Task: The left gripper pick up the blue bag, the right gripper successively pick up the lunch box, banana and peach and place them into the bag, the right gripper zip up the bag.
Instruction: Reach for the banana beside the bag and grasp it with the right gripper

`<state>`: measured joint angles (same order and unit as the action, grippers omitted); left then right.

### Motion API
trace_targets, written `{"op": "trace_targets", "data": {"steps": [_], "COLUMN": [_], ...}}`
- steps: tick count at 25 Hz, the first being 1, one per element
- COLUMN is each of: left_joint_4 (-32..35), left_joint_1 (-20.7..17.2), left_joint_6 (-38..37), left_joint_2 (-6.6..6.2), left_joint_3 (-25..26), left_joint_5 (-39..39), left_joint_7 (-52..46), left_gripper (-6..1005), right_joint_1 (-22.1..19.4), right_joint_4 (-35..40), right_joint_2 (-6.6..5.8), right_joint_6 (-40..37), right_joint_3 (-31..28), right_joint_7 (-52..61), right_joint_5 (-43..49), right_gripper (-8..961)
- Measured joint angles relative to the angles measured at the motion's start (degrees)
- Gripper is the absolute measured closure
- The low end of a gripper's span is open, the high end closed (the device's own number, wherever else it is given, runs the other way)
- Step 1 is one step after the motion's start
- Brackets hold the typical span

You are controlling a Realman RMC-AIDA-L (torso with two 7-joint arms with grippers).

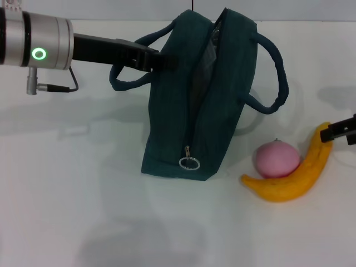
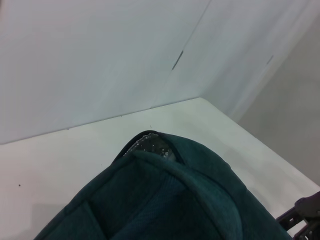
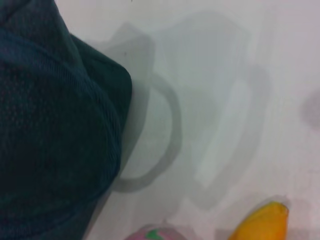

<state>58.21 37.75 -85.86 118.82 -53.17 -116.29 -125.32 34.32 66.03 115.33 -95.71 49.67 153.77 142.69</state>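
The black right gripper (image 1: 334,132), its fingers open, touches the curved yellow banana's (image 1: 292,179) far tip; soft-skinned, best pinched mid-length, just below it.

blue bag (image 2: 170,200) top, clear plastic inside, white table (image 2: 60,165)

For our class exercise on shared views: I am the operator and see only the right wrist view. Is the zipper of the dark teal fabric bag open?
Observer: Yes. The head view shows the dark teal fabric bag gaping along its top, with the silver ring pull at the near end.
Operator: Is anything inside?
Observer: The left wrist view shows a clear plastic lunch box in the opening.
Operator: Where are the arms?
Observer: The left gripper meets the bag's upper edge on the robot's left. The right gripper is at the far tip of the curved yellow banana.
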Motion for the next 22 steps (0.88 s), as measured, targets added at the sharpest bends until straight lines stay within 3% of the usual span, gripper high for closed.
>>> {"op": "trace_targets", "data": {"steps": [11,22], "left_joint_4": [0.0,-0.2], "left_joint_1": [-0.4,-0.7], "left_joint_6": [0.0,-0.1], "left_joint_2": [-0.09,0.01], "left_joint_3": [0.0,0.2], "left_joint_5": [0.0,0.0], "left_joint_7": [0.3,0.3], "left_gripper": [944,944], "right_joint_1": [2.5,7.1], "right_joint_4": [-5.1,-8.9], "right_joint_2": [-0.23,-0.25], "right_joint_6": [3.6,5.0], "right_joint_3": [0.7,0.8], "right_joint_7": [0.9,0.6], "right_joint_5": [0.9,7.4], "right_gripper": [159,164]}}
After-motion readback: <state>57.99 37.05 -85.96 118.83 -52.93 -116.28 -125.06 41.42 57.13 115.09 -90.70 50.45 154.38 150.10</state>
